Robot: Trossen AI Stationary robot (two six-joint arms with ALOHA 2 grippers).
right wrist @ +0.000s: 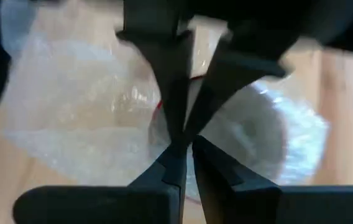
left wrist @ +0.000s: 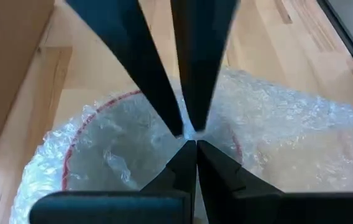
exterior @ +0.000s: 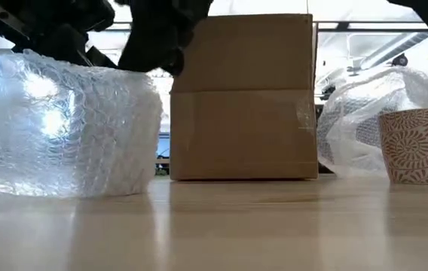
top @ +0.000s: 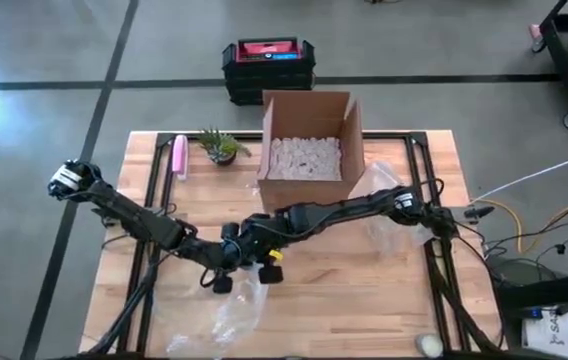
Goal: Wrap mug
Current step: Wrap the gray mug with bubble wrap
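Bubble wrap [exterior: 63, 124] swaddles the mug [left wrist: 102, 149] just in front of the box [top: 309, 150], where the left gripper [left wrist: 189, 140] and right gripper [right wrist: 183, 146] are both closed, empty, over the mug's open mouth; tension should stay even so no fold springs loose.

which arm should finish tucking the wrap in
Either; slight edge to the left. Both claws meet tip to tip over the bubble wrap around the mug. The left claw is shut and empty above the mug's mouth, as is the right claw.
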